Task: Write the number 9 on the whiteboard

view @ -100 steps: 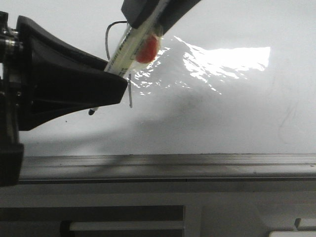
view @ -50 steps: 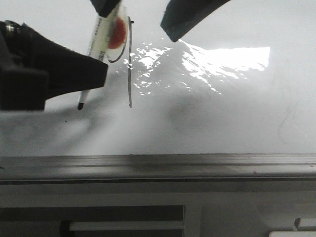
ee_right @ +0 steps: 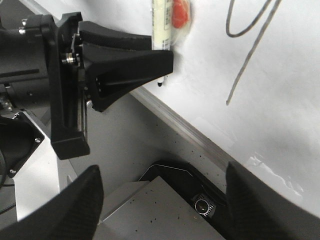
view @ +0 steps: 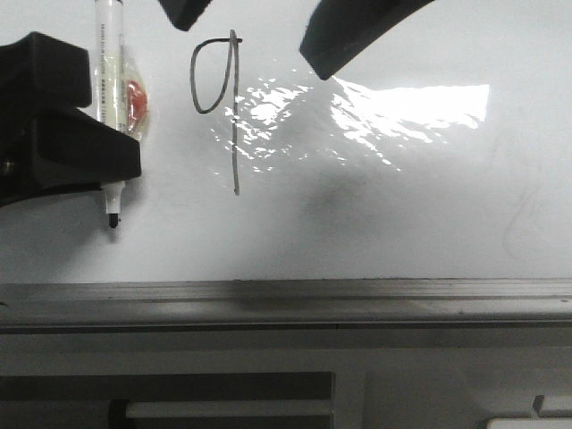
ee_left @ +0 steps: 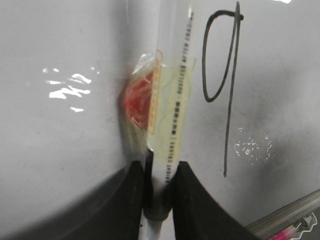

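Note:
The number 9 [view: 235, 134], a thin black loop and long stem, stands on the whiteboard [view: 402, 197]. It also shows in the left wrist view [ee_left: 229, 110] and the right wrist view [ee_right: 250, 60]. My left gripper [view: 112, 165] is shut on a pale marker [view: 109, 63], upright with its black tip down, left of the 9 and apart from it. A red piece under clear tape [view: 134, 96] sticks to the marker's barrel. My right gripper [view: 255, 31] is open and empty, above the 9.
The board's grey metal frame edge [view: 286, 295] runs along its lower side, with grey and white surfaces below. Glare covers the board's middle [view: 411, 107]. A pink pen [ee_left: 300, 231] lies past the frame. A small camera lens [ee_right: 202, 205] sits below.
My left gripper has carried the marker left, off the 9, and turned it upright. The whole 9 has come into sight. My right gripper's fingers have spread apart, away from the marker.

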Controlling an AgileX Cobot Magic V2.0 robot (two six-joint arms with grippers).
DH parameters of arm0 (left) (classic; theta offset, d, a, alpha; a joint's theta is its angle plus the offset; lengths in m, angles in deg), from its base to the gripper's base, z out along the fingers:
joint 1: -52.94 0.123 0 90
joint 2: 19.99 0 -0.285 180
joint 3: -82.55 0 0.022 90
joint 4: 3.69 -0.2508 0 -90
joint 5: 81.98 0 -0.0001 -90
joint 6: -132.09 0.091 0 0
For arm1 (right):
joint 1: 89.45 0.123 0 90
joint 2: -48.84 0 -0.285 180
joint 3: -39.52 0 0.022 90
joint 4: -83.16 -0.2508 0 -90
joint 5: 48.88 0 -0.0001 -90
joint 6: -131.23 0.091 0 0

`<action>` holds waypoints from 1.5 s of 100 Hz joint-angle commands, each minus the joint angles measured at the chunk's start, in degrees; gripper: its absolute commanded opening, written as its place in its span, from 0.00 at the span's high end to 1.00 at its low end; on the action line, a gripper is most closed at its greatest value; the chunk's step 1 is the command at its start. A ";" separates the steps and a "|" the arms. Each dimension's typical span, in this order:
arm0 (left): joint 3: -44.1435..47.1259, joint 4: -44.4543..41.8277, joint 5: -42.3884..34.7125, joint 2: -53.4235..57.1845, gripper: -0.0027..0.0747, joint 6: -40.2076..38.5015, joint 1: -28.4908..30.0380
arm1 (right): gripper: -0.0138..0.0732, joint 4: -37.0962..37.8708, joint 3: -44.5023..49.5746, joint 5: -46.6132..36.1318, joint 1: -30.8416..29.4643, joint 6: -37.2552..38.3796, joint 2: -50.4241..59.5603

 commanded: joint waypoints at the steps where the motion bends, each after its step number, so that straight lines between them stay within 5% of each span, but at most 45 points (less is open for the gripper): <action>1: -1.45 1.55 -1.01 -0.08 0.99 -0.37 -0.21 | 0.32 -0.79 -1.87 -2.29 0.09 0.01 1.65; 90: -1.56 2.13 2.89 0.12 0.99 -0.37 -0.21 | 0.32 -0.79 -1.87 -0.49 0.09 0.01 1.65; 100: -1.55 2.13 2.80 0.12 0.88 -0.37 -0.21 | 0.32 -0.79 -1.87 -0.49 0.09 0.01 1.65; 119: -1.55 2.13 0.35 0.59 0.48 -0.37 -0.21 | 0.32 -0.79 -1.87 -0.49 0.09 0.01 1.65; 142: -1.55 1.85 -0.44 3.71 0.46 0.12 -0.21 | 0.33 3.40 -1.87 -0.82 0.09 0.01 1.75; 150: -1.55 0.37 -0.44 6.39 0.46 0.20 -0.21 | 0.41 6.44 -1.64 -1.90 0.09 0.01 2.33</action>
